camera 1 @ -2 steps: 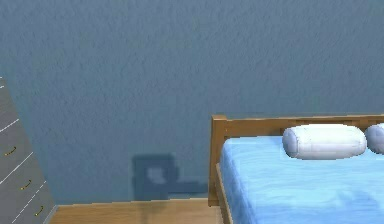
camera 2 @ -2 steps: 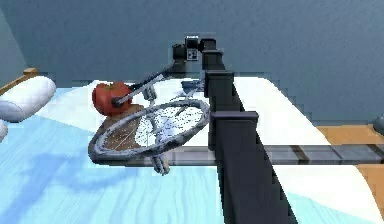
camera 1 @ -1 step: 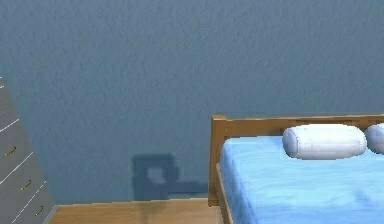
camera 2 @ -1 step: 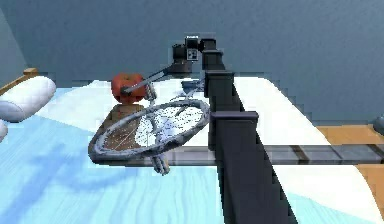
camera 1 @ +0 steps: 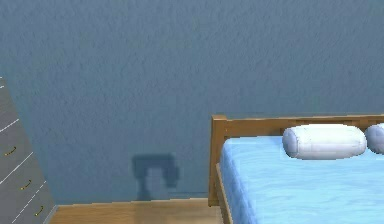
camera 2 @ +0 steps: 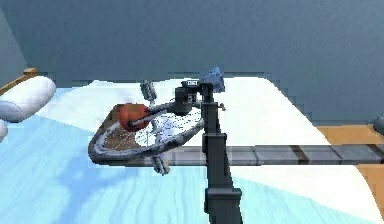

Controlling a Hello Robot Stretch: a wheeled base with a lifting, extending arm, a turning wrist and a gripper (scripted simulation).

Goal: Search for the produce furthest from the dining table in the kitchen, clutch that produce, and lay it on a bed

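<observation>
Nearest me, the dark arm (camera 2: 222, 180) rises over the near edge of the bed (camera 2: 300, 110) and reaches out across the blue sheet. At its far end sits the gripper (camera 2: 148, 121), and right at its fingers is the red produce (camera 2: 128, 116), a round red-orange thing that could be an apple or a tomato; I cannot say which.

Under it lies a racket (camera 2: 118, 148) flat on the bed, its oval head toward the pillow end and its handle running toward the foot edge. The produce shows over the racket's head, well in from every edge of the bed and some way from the white pillow (camera 2: 25, 100) at the head end. I cannot tell whether it hangs clear or rests on the strings, so I cannot tell whether the gripper holds anything. How the fingers stand is also beyond me.

Ahead, the wooden headboard (camera 1: 250, 125) meets the blue wall (camera 1: 150, 70), with a grey dresser (camera 1: 15, 160) off to the side.

My reading: the search and the pick-up are behind me, and the carry to the bedroom too. What remains is the lay-down itself. I judge it would be better on bare sheet beside the racket than on the strings, where a round thing may roll. After that comes the release and the arm's retreat.
</observation>
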